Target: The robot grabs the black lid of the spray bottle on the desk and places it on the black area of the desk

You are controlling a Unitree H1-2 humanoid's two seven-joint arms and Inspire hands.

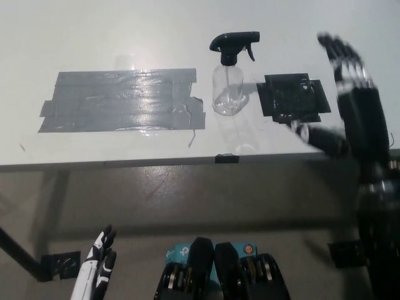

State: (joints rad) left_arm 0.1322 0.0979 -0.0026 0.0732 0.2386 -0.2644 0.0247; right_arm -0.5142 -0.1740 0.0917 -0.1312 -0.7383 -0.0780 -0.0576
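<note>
1. Black right hand (350,78), head view: raised over the right side of the surface (94,37), fingers spread apart and holding nothing. It is blurred, so the finer finger posture cannot be read.
2. Black lid (232,44), a trigger head, sits on top of the clear spray bottle (227,90), which stands upright near the middle of the surface. The lid lies to the hand's left, well apart from it.
3. Black area (293,99) lies flat between the bottle and the right hand, just beside the bottle.
4. Lid's long axis runs across the picture; the trigger end points toward the right hand, the rounded end away. Bottle's long axis is vertical.
5. White left hand (94,269) rests low at lower left, below the surface edge, fingers loosely apart. Judgement: the right hand is clearly the nearer and must travel leftward across the black area to reach the lid.
</note>
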